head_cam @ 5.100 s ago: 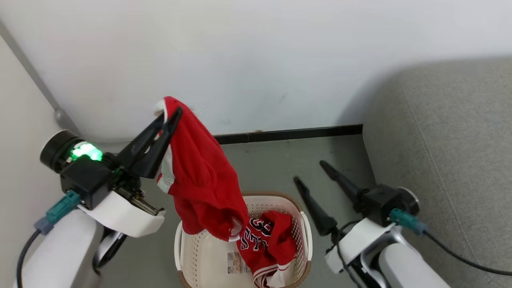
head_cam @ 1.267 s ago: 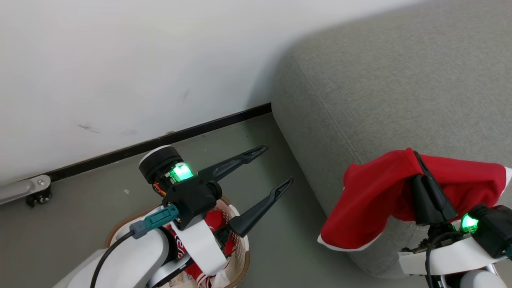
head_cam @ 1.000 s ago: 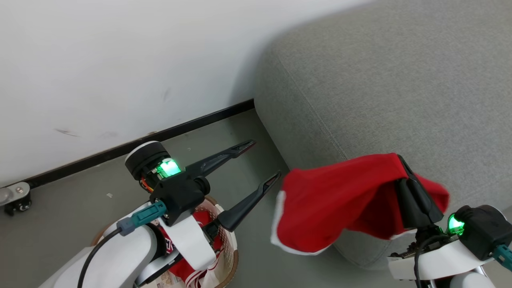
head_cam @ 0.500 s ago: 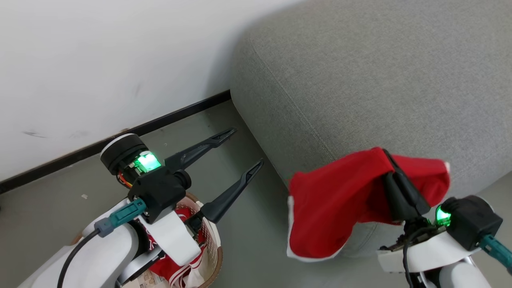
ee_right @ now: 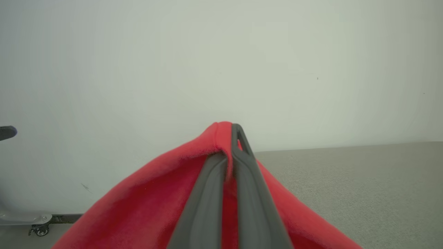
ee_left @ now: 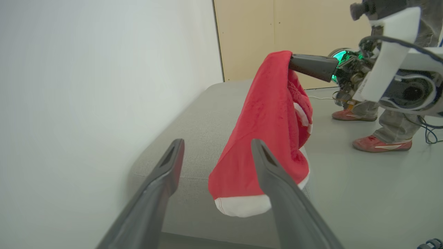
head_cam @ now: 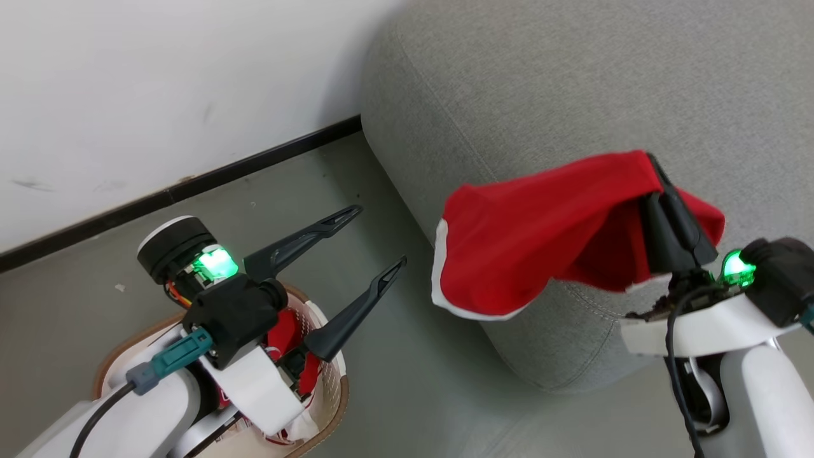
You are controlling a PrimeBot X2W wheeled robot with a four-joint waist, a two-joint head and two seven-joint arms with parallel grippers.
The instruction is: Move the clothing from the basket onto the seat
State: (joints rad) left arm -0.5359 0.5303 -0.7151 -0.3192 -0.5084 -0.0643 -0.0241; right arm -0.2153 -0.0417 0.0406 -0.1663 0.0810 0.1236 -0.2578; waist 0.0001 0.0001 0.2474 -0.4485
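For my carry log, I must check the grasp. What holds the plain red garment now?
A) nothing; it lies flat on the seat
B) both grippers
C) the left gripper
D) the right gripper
D: the right gripper is shut on the plain red garment, which hangs from it at a corner of the seat; the left gripper is open and empty.

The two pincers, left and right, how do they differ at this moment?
The left pincer is open and empty; the right pincer is shut on the plain red garment. The left pincer reaches out from above the basket; the right pincer holds its load over the seat corner. Both are dark and long-fingered.
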